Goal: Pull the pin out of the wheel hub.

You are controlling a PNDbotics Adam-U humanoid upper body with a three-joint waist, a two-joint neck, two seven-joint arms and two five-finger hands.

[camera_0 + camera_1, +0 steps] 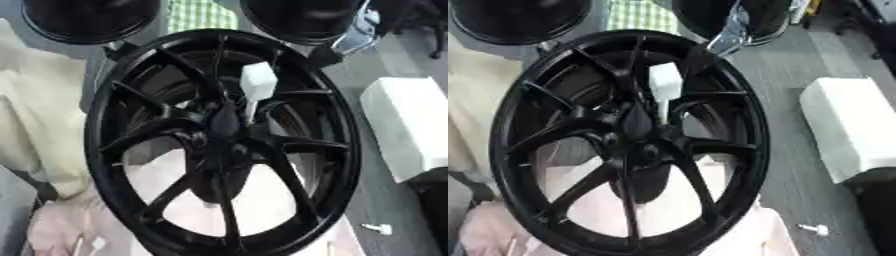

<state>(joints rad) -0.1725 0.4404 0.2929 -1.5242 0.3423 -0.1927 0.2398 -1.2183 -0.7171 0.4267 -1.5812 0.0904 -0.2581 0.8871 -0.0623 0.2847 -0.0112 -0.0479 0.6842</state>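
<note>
Grey floor | black wheel hub | white pin upright (head up) | hands unseen.

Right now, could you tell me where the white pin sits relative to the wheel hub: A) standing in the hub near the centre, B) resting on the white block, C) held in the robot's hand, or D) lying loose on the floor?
A: the white pin stands with its narrow shaft in the centre of the black wheel hub, and no hand shows on it.

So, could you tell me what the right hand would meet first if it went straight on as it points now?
Probably the wheel's upper rim: the right hand points down-left at it. The white pin lies beyond, though depth is unclear.
</note>
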